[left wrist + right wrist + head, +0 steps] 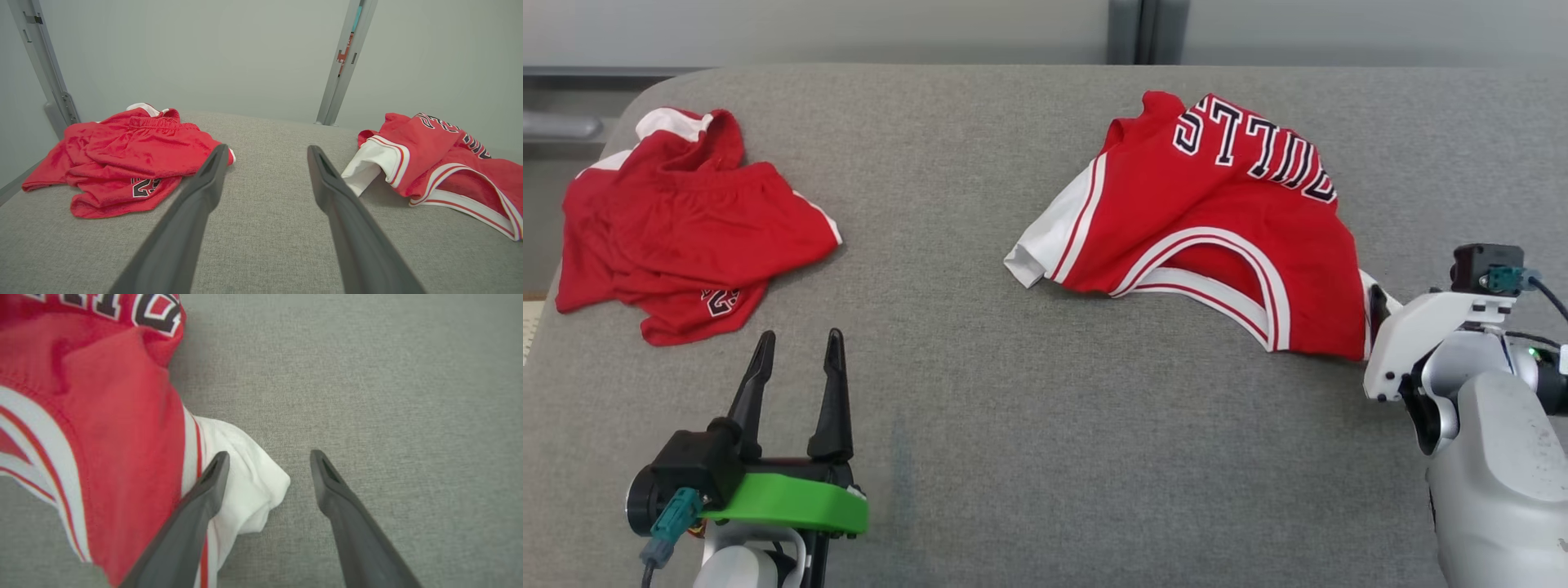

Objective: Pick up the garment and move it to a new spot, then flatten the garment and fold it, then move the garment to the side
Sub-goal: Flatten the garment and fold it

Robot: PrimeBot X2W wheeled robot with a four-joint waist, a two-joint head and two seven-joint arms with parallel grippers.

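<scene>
Here the jersey (1225, 237) lies crumpled on the right half of the grey surface (1029, 408). It is red with white trim, and in the head view its black-and-white lettering reads upside down along the far edge. A white sleeve (1045, 237) sticks out at its left end, and a second sleeve (249, 486) pokes out at the near right corner.

The right gripper (269, 454) is at that corner, its fingers spread wide and holding nothing. In its wrist view one finger (190, 526) crosses the edge of the second sleeve and the red-striped hem, while the other lies over bare surface. The sleeve's rounded end sits partly in the gap between them. Whether the finger touches the cloth I cannot tell. In the head view the pale wrist housing (1413, 327) hides most of that gripper, just beside the jersey's near corner.

The left gripper (800, 335) hovers over bare surface at the lower left, fingers open and empty, pointing away from the robot. The shorts (686, 229), red and bunched with a white band at the far side, lie ahead and to its left, well apart from the jersey
</scene>
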